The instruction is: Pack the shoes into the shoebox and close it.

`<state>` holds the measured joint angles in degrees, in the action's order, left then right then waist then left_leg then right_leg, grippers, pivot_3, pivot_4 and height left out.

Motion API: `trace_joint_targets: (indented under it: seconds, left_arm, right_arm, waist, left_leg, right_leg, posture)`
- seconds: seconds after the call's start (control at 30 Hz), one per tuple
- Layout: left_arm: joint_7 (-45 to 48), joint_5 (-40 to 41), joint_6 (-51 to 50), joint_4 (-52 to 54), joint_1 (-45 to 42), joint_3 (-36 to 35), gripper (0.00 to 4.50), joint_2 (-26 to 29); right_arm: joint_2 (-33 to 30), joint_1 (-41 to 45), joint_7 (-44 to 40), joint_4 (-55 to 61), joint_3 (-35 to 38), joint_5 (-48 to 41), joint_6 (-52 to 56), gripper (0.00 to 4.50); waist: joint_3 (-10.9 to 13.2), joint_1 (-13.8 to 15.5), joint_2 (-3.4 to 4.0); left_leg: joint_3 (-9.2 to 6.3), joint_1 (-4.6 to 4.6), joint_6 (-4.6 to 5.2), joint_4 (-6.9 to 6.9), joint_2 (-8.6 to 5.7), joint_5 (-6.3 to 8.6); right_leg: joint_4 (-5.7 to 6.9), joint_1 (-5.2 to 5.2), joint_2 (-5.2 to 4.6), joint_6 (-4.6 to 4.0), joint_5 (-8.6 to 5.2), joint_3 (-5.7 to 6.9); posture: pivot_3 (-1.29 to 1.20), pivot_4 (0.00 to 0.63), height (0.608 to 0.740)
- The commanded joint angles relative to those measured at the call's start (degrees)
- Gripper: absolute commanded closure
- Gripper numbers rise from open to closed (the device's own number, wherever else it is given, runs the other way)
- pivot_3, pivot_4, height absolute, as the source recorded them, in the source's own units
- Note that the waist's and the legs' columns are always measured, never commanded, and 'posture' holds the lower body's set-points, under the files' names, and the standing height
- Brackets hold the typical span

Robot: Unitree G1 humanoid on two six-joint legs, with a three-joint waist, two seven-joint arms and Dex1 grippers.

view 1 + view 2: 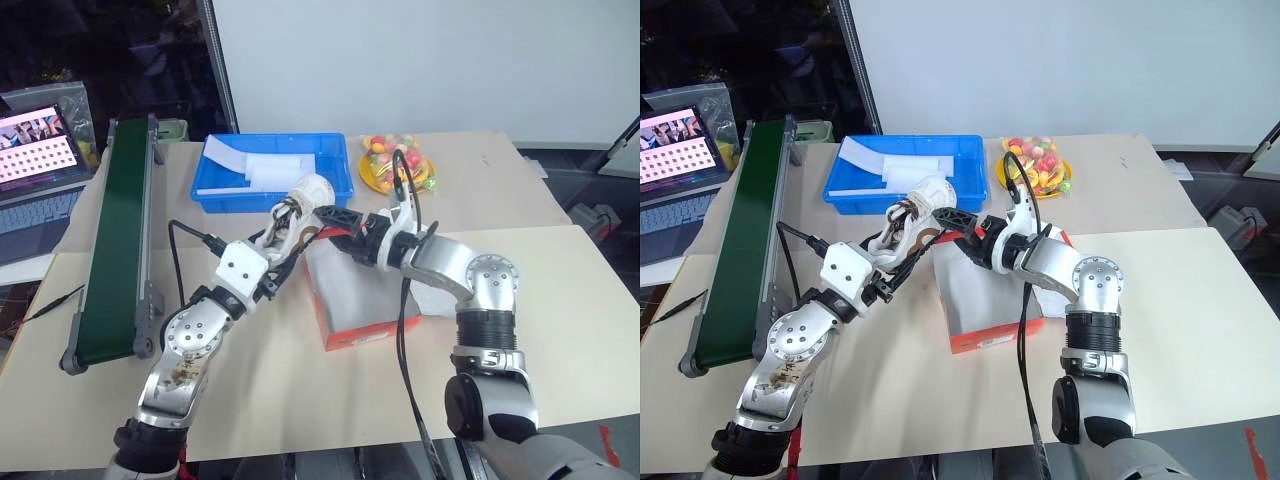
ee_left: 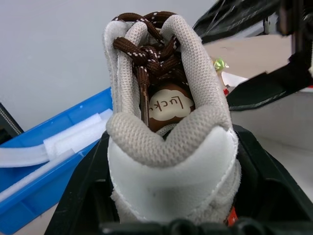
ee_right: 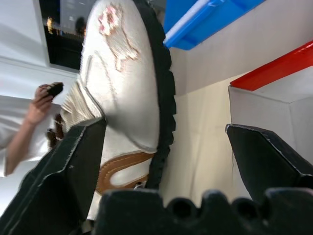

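Beige tabletop (image 1: pixel 250 400) before a white wall: blue tray (image 1: pixel 275 170) at the far side, green conveyor (image 1: pixel 115 240) on the robot's left. Red-orange shoebox (image 1: pixel 365 300), open, white inside, centre. Left gripper (image 1: pixel 890 255) clamped on one cream sneaker (image 1: pixel 920 210) at the heel, held raised beside the shoebox's far-left corner. Right gripper (image 1: pixel 965 235) wide open, empty, just beside the sneaker.
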<state>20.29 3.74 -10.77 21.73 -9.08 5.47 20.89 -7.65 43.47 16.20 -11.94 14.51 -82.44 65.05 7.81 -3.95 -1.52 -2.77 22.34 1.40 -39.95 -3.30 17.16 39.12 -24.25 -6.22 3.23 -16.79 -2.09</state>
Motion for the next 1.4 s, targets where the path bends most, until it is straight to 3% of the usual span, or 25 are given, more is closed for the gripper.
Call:
trace_joint_targets:
  seconds: [0.03,0.47,0.57,0.87,1.0,1.2,1.3,1.4]
  left_arm:
    - [1.2,0.8,1.1,1.9,-2.1,-0.2,1.77,-0.4]
    - [3.9,2.8,-0.6,0.8,-3.8,0.3,1.77,-1.9]
    - [4.0,2.7,-0.6,0.6,-4.0,0.2,1.79,-1.9]
    - [4.1,1.7,-1.0,-0.3,-4.3,0.8,1.79,-1.5]
    - [4.3,1.5,-0.7,-0.5,-4.3,0.9,1.79,-1.2]
    - [4.7,0.6,0.0,-0.6,-4.8,1.4,0.08,-0.6]
    - [4.7,0.2,0.2,-0.4,-4.5,1.4,0.08,-0.7]
    - [4.0,-0.3,0.6,-0.4,-4.0,1.0,0.08,-0.8]
  right_arm:
    - [1.0,0.8,-2.3,0.7,-0.6,2.5,-1.3,0.00]
    - [14.5,4.3,-0.3,2.2,2.4,-0.4,-7.6,0.00]
    - [14.6,3.9,0.0,3.2,2.0,-0.1,-7.8,0.71]
    - [14.0,3.9,0.0,4.7,1.1,0.8,-7.7,3.46]
    - [14.2,4.1,0.3,5.2,1.3,0.6,-8.2,3.46]
    - [14.2,3.4,1.2,5.7,2.2,0.3,-9.3,3.51]
    - [14.0,3.6,1.1,6.4,3.4,1.4,-12.1,3.51]
    - [9.1,5.0,-1.1,7.5,3.7,11.6,-19.8,3.51]
  waist:
    - [0.0,0.0,0.00]
    - [0.0,0.2,0.03]
    - [0.0,0.1,0.03]
    - [0.0,-0.1,0.04]
    - [0.0,-0.1,0.04]
    - [0.0,-0.1,0.04]
    - [0.0,-0.1,0.04]
    - [0.0,0.0,0.04]
  left_leg:
    - [0.00,0.00,0.00,0.00,0.00,0.00]
    - [-0.07,-0.01,-0.03,0.00,-0.04,-0.01]
    - [-0.09,-0.01,-0.03,-0.01,-0.06,-0.01]
    - [-0.04,-0.02,-0.03,0.00,-0.02,-0.02]
    - [-0.05,-0.02,-0.03,0.00,-0.03,-0.02]
    - [-0.04,-0.02,-0.03,0.00,-0.03,-0.02]
    - [-0.05,-0.02,-0.03,0.00,-0.03,-0.02]
    - [-0.04,-0.02,-0.03,0.01,-0.03,-0.02]
  right_leg:
    - [0.00,0.00,0.00,0.00,0.00,0.00]
    - [0.06,-0.04,0.00,0.01,0.01,0.03]
    - [0.06,-0.04,-0.01,0.02,0.01,0.03]
    - [0.06,-0.05,0.02,0.02,0.01,0.02]
    - [0.06,-0.04,0.01,0.02,0.01,0.01]
    - [0.06,-0.04,0.01,0.02,0.01,0.01]
    - [0.06,-0.04,0.01,0.02,0.01,0.01]
    - [0.06,-0.06,0.02,0.02,0.01,0.01]
  posture:
    - [0.00,0.150,0.724]
    - [0.00,0.150,0.724]
    - [0.00,0.150,0.724]
    - [0.00,0.150,0.724]
    - [0.00,0.150,0.724]
    - [0.00,0.150,0.724]
    - [0.00,0.150,0.724]
    - [0.00,0.150,0.724]
